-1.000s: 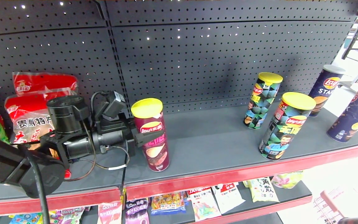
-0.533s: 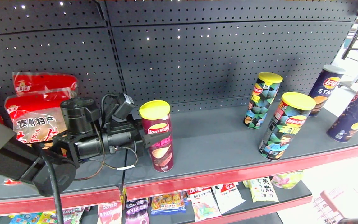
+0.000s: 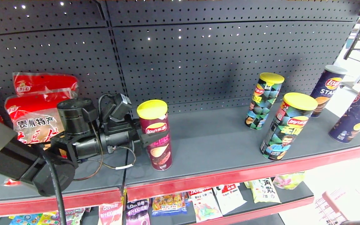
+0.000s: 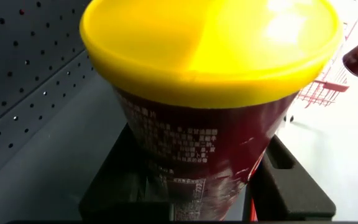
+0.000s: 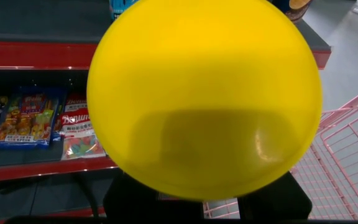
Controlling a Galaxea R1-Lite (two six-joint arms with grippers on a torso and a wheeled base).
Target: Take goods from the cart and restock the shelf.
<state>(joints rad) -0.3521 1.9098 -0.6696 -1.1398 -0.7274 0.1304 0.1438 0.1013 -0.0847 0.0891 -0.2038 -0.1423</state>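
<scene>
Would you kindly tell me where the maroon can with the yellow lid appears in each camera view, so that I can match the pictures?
Head view: the maroon can is upright, left of centre on the grey shelf, in the left gripper.
Left wrist view: close up, filling the middle.
Right wrist view: not this one; the yellow lid there is a second can.
Shared landmark: the pink cart.

Stock on the shelf (image 3: pixel 217 147), counted
One maroon can (image 3: pixel 155 137), two patterned cans (image 3: pixel 262 101) (image 3: pixel 287 126), two navy cans (image 3: pixel 327 90) (image 3: pixel 355 117), two red bags (image 3: pixel 42 82) (image 3: pixel 33 118).
</scene>
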